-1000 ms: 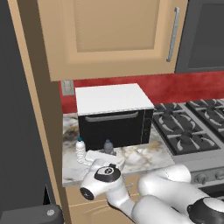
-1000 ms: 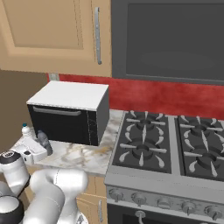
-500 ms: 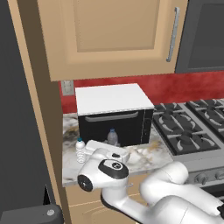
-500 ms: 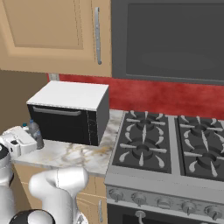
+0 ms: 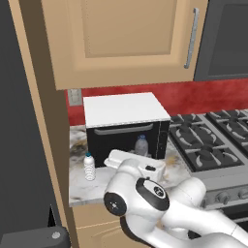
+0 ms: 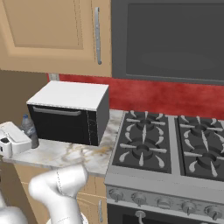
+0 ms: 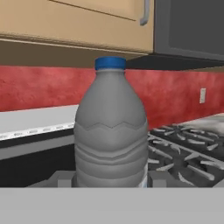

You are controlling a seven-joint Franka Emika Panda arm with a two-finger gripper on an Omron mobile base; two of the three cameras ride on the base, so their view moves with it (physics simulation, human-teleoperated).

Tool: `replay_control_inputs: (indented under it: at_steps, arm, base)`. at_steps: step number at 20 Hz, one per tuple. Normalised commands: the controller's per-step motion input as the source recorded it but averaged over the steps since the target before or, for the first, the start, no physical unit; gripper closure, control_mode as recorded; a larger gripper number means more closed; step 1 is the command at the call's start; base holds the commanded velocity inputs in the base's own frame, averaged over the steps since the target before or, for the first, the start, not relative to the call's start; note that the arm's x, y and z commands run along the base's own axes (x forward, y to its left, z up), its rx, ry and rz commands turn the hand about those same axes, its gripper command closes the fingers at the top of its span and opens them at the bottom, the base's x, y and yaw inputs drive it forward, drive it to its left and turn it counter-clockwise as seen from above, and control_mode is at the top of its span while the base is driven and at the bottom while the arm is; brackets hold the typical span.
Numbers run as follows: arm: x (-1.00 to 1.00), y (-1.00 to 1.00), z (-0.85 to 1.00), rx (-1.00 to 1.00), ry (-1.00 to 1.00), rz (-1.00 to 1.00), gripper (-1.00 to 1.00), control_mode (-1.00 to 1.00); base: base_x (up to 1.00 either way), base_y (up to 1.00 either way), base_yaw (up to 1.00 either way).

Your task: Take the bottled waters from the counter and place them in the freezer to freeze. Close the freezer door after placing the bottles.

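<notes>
The grey bottle stands upright between the gripper's fingers, which are closed on its lower body; in the hand view its blue cap sits against the underside of the upper cabinet. In the left base view the same bottle appears in front of the black oven, just above the counter (whether its base has left the marble I cannot tell). The other bottle, white and ribbed, stands on the counter well to the left, untouched.

The step in hand looks like the pick-up of the first bottle: the grasp is made, the carry not yet done. Next, I judge, comes a lift clear of the oven front, then a swing or a drive to the freezer, keeping the bottle upright.

The hand view alone shows the grip itself. The left base view gives the second bottle's place; the right base view shows the held bottle beside the oven's left edge, with the stovetop to the right.
</notes>
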Motion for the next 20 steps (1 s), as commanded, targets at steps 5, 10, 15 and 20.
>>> replay_control_inputs:
  at_steps: [5, 10, 15, 20]
  arm:
    - [-0.33, -0.47, 0.65, 0.0, 0.07, 0.0, 1.0, -1.0]
    - [-0.29, -0.49, 0.66, 0.0, 0.08, 0.0, 1.0, -1.0]
    - [-0.36, -0.38, 0.43, 0.0, 0.03, 0.0, 1.0, -1.0]
    - [-0.58, -0.15, 0.08, 0.01, -0.06, 0.0, 1.0, -1.0]
  base:
    - [0.0, 0.0, 0.0]
    - [0.0, 0.0, 0.0]
    - [0.0, 0.0, 0.0]
    - [0.0, 0.0, 0.0]
